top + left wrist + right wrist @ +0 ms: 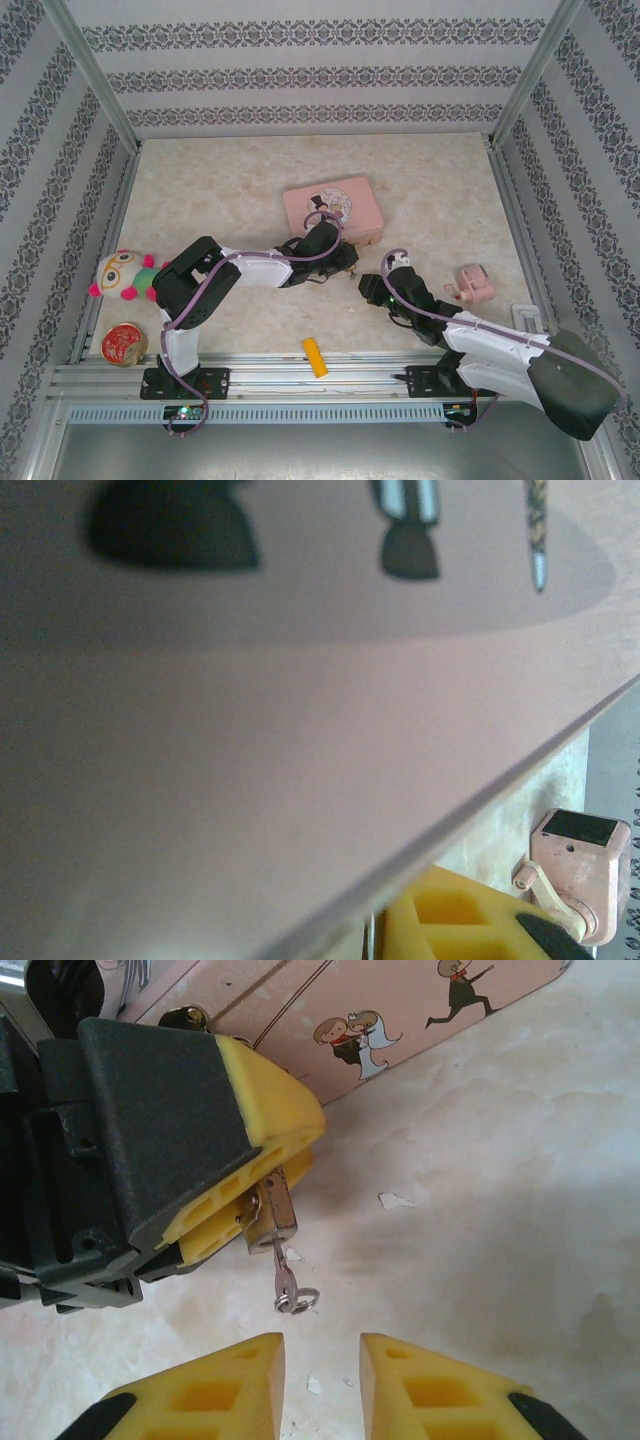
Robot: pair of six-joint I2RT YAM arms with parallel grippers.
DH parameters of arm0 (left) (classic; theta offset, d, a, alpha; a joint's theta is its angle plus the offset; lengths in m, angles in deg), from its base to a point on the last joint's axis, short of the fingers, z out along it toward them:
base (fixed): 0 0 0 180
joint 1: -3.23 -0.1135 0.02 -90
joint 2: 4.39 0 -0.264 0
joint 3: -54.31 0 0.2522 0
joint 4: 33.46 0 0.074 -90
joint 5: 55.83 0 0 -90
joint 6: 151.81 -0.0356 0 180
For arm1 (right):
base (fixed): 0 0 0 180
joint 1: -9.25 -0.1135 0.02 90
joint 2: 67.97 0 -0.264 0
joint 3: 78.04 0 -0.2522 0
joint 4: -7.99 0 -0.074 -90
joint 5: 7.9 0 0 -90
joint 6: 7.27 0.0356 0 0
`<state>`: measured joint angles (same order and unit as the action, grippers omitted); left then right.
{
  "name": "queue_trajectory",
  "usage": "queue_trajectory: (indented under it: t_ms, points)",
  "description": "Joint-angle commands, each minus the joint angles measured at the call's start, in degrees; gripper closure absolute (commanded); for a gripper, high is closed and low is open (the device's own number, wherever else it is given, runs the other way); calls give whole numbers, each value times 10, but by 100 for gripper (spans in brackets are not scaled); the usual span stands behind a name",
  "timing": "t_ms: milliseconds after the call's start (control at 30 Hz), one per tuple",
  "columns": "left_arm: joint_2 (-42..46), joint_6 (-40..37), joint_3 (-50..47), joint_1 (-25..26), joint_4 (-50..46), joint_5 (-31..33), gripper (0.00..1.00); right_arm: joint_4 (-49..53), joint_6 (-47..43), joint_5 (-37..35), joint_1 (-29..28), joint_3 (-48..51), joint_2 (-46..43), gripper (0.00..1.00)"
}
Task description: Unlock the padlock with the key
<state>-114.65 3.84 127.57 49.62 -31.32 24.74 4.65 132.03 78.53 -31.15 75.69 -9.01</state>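
In the right wrist view my left gripper (pixel 308 1148) has its yellow fingers shut on the small brass padlock (pixel 274 1212), held just above the table. The slim grey key (pixel 284 1276) sticks in the padlock's underside and hangs down, with a small ring (pixel 300 1302) at its end. A short way below the key my right gripper (pixel 322 1348) is open, with nothing between its fingertips. From above, both grippers meet in front of the pink tin: left gripper (pixel 345 266), right gripper (pixel 368 288). The left wrist view looks close along the tin's lid (pixel 250 760).
The pink illustrated tin (pixel 332 210) lies just behind the grippers. A small pink device (pixel 474 285) sits to the right. A yellow block (pixel 315 357) lies at the near edge. A plush toy (pixel 125 277) and a round tin (pixel 125 343) are at the left.
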Motion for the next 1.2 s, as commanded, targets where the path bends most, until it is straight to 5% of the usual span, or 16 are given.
queue_trajectory:
  t_ms: [0,1167]
  points:
    - [-15,30,-5,2,6,-30,77,-26,-8,7,-6,-18,16,76]
    - [-15,28,-4,2,10,-38,77,-106,-8,48,24,-44,138,95]
